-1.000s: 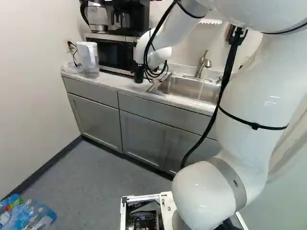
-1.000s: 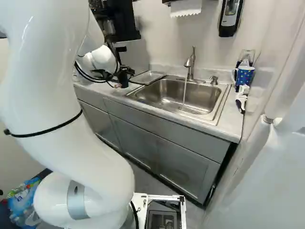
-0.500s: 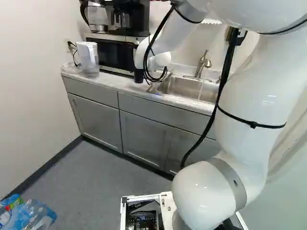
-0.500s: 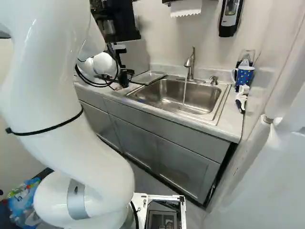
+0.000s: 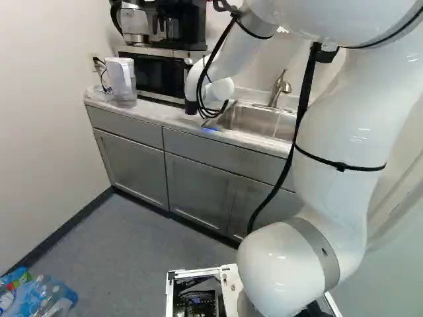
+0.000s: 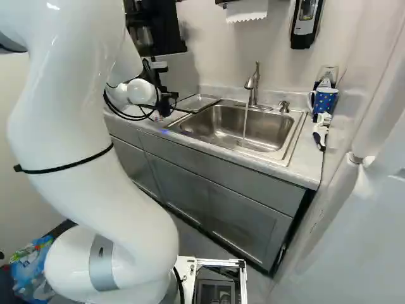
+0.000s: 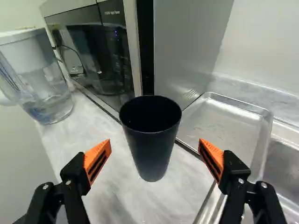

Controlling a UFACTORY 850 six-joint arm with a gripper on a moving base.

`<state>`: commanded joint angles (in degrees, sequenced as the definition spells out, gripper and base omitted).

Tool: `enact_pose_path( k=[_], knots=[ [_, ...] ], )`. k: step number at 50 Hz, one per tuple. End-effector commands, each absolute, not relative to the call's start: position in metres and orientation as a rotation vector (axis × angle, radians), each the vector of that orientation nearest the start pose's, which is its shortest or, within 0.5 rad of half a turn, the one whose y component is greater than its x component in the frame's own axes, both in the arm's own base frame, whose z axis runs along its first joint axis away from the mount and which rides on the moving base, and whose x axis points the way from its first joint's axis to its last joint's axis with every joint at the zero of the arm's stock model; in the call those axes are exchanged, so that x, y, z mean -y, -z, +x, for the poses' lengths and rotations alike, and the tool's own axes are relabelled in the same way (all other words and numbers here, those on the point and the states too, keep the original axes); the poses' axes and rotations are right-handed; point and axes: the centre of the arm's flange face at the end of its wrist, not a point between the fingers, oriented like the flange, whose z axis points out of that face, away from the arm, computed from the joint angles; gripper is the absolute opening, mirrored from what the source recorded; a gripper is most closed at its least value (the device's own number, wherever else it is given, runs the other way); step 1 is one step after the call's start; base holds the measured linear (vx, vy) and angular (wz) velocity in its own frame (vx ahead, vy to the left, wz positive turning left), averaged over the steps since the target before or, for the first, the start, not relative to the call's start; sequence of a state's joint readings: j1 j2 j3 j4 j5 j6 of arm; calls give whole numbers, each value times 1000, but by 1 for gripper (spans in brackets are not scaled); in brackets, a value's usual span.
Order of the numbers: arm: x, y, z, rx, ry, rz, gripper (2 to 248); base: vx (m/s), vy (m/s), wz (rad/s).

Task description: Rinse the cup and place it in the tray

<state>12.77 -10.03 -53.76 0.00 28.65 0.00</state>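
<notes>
toward the upper middle of the left base view, the dark cup (image 5: 191, 107) stands upright on the worktop (image 5: 149, 112), under the end of the white arm (image 5: 221, 63), with the microwave (image 5: 157, 74) behind it. the claw (image 6: 168, 101) is at the upper left of the right base view, above the worktop and close to the cup. in the wrist view the claw (image 7: 155, 144) is spread wide, its orange pads (image 7: 97, 161) well apart on either side of the cup's place, and it has hold of nothing; the cup is ahead, between the two fingers, mouth up, with space showing on both sides. the shallow metal tray (image 7: 224, 123) lies just beyond the cup, beside the microwave and against the sink (image 6: 234, 126), and the cup is outside it. a clear pitcher (image 7: 37, 77) stands on the other side of the cup. in the upper middle of the right base view a thin stream of water (image 6: 245, 123) falls from the faucet (image 6: 252, 85) into the sink, and a blue mug (image 6: 325, 100) is at the upper right.
</notes>
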Motion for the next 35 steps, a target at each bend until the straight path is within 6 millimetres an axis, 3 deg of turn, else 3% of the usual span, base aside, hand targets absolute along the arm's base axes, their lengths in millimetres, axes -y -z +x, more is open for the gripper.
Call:
enact_pose_path(
  k=[35],
  knots=[
    [-124,-482,548,274,1733,-2449,247,0,0,0]
  ],
)
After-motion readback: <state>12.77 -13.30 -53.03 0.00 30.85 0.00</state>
